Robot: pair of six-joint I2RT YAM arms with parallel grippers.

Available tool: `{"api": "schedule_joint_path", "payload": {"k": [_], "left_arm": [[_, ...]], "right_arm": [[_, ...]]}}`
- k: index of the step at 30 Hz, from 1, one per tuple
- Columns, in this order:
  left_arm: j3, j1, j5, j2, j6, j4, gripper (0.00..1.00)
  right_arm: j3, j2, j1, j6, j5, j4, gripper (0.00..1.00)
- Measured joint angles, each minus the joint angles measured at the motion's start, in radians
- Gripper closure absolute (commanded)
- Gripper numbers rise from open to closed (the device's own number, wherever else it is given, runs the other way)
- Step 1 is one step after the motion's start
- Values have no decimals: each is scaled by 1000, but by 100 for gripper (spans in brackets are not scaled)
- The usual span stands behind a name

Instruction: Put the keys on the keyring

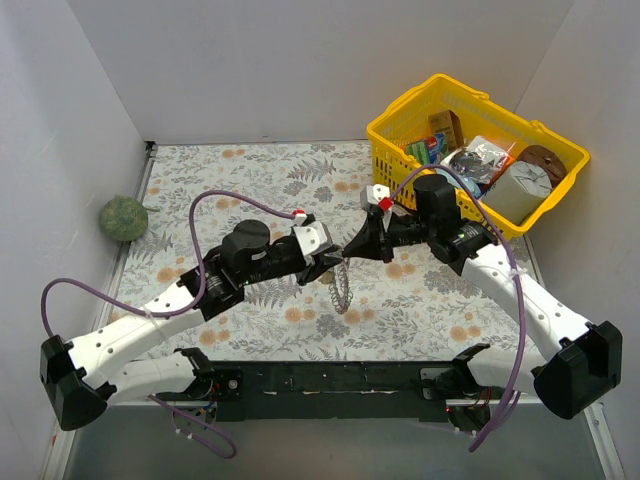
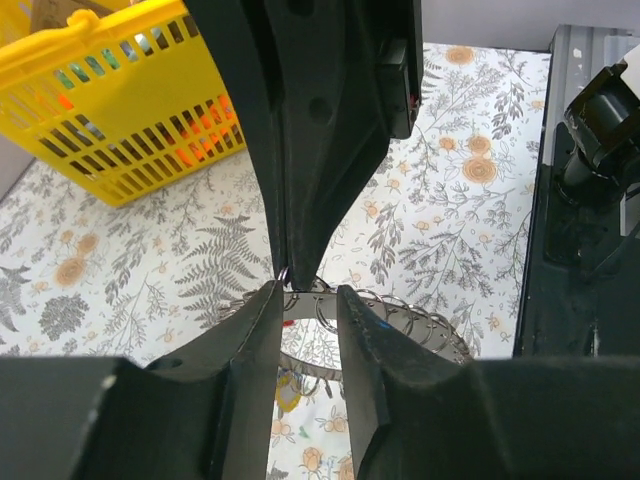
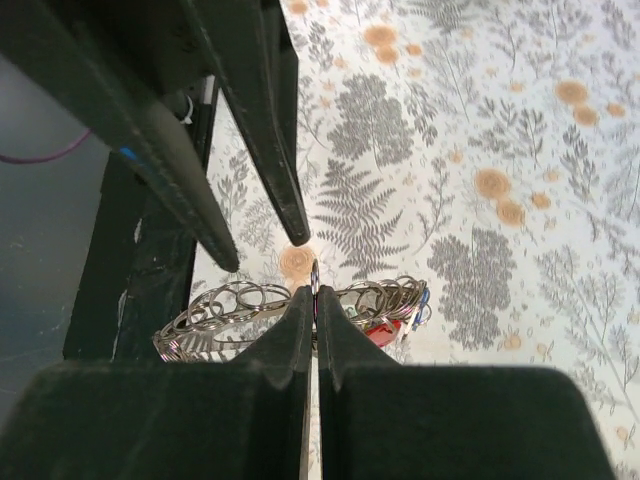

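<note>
Presently catalogued: the keyring (image 1: 342,288), made of thin silvery wire, its rim crowded with small round loops. It is held between the two grippers over the middle of the table and appears to be lifted off the cloth.

- **Right gripper** (image 3: 314,290): the ring's top edge is pinched here, with the black tapered fingers (image 3: 285,332) pressed together on the wire.
- **Left gripper** (image 2: 310,300): it is presented opposite with jaws apart. The rim is seen between its tips, but contact with the pads cannot be made out.
- **Keys:** a red head (image 3: 383,330) and a blue head (image 3: 425,296), both tiny, are seen low among the loops. Whether they are threaded cannot be told.
- **Surface:** a flat floral cloth (image 3: 520,120).

Risks, as judged:

- Hard, smooth wire may be slipped from so narrow a pinch.
- The ring may be swung or twisted if nudged by the left tips.
- The opposed fingertips, set very close, may be knocked together.
- A dropped key would be hard to pick out against the busy print.
</note>
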Motion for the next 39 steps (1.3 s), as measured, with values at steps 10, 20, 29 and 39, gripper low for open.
{"api": "schedule_joint_path", "payload": {"k": [10,20,29,39], "left_arm": [[105,0,64,150,71,-206,63],[92,1,164,197,132,-157,67],[87,2,171,219,141,-80,73],[61,8,164,235,136,-17,82]], "right_arm": [[74,33,-3,-153,142,-323,99],[84,36,-4,-224,153,-417,99],[84,36,-5,-233,131,-431,99],[81,33,-5,-241,94,-429,99]]}}
